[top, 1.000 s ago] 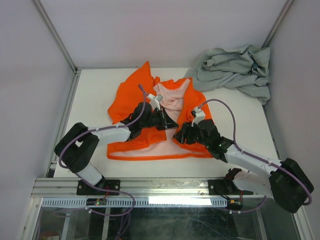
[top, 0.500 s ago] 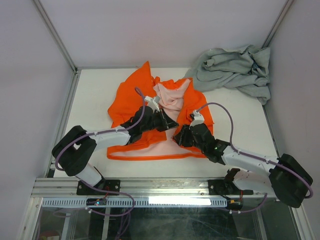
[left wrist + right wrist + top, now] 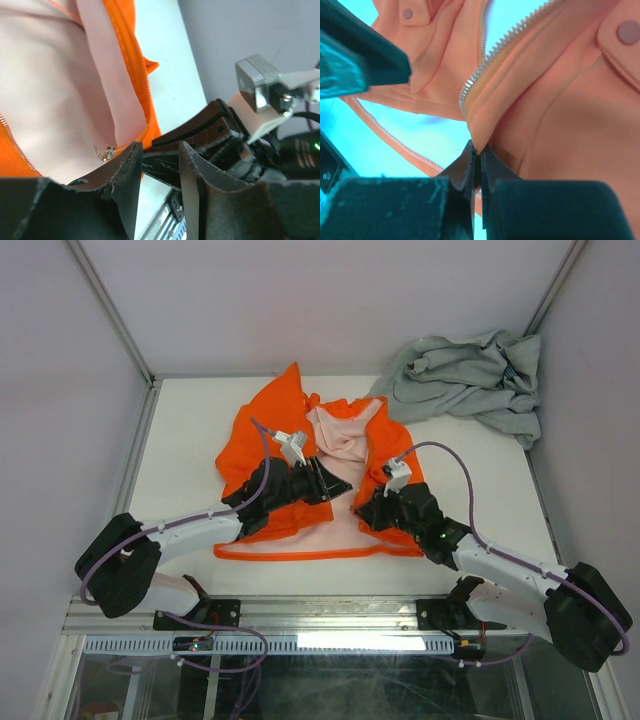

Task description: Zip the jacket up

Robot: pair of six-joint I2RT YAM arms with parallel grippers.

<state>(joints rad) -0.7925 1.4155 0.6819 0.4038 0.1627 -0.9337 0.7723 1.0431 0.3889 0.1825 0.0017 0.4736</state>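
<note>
Right gripper's (image 3: 476,150) jaws pinch the zipper edge of the bright orange fabric jacket (image 3: 260,435).
Left gripper's (image 3: 160,150) jaws parted, empty; small metal zipper pull (image 3: 105,151) just beside them.

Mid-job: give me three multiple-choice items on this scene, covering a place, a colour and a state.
1. Where is the grey garment? A) far right corner of the table B) near left edge C) off the table
2. The jacket has a lining that is: A) blue B) pale pink C) black
3. The right claw is: A) wide open B) out of view C) shut on the jacket's edge

A, it lies crumpled at the far right; B, pink shows inside the orange; C, fabric is pinched in it.
</note>
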